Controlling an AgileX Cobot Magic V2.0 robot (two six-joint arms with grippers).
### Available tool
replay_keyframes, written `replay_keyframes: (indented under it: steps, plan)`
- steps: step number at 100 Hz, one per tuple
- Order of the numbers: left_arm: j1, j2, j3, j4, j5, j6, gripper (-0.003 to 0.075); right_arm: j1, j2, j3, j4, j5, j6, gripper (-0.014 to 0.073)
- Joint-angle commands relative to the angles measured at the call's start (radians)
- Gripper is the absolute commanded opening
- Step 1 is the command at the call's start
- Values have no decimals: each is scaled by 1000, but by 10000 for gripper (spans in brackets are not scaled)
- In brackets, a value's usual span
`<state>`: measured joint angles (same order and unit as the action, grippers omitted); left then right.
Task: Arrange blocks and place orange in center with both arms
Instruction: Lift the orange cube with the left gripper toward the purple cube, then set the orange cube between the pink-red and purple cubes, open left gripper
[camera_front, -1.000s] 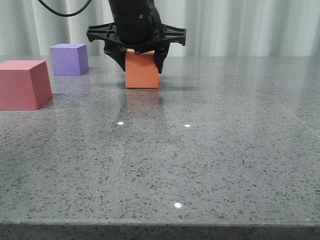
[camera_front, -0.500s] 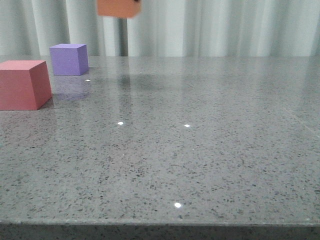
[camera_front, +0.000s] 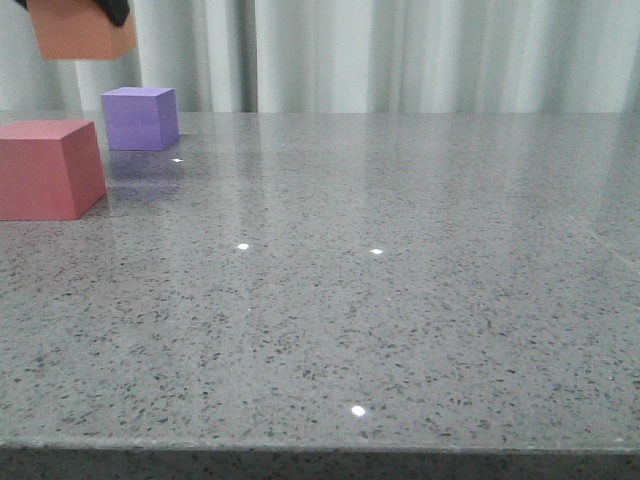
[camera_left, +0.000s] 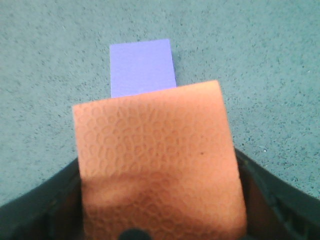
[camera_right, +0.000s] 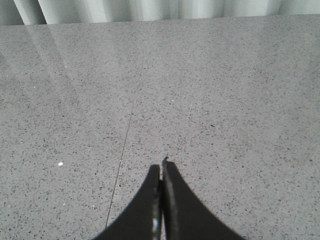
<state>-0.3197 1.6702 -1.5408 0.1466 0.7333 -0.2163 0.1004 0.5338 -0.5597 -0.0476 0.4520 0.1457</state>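
Meanwhile the left gripper (camera_left: 160, 220), clamped on the orange cube (camera_left: 159, 165), hangs above the purple cube (camera_left: 142, 67), just ahead of its fingers.

Grey table (camera_front: 400, 300) lay open across middle, right and near edge, red cube (camera_front: 48, 168) and purple cube (camera_front: 140, 118) stood far left, orange cube (camera_front: 82, 32) hung above them.
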Motion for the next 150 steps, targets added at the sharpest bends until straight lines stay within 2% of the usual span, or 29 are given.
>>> replay_keyframes:
  steps: [1, 21, 115, 124, 139, 150]
  plan:
    - [8, -48, 7, -30, -127, 19, 381, -5, 3, -27, -9, -76, -4, -69]
    - [8, -38, 47, -30, -196, 19, 381, -5, 3, -27, -9, -76, -4, -69]
    - [38, 128, 49, -37, -172, 19, 384, -5, 3, -27, -9, -76, -4, -69]
    - [38, 128, 49, -37, -174, 19, 440, -5, 3, -27, -9, -76, -4, -69]
    - [38, 128, 49, -37, -170, 19, 622, -5, 3, -27, -9, -76, -4, -69]
    - [38, 128, 49, -37, -153, 19, 652, -5, 3, -27, -9, -76, -4, -69]
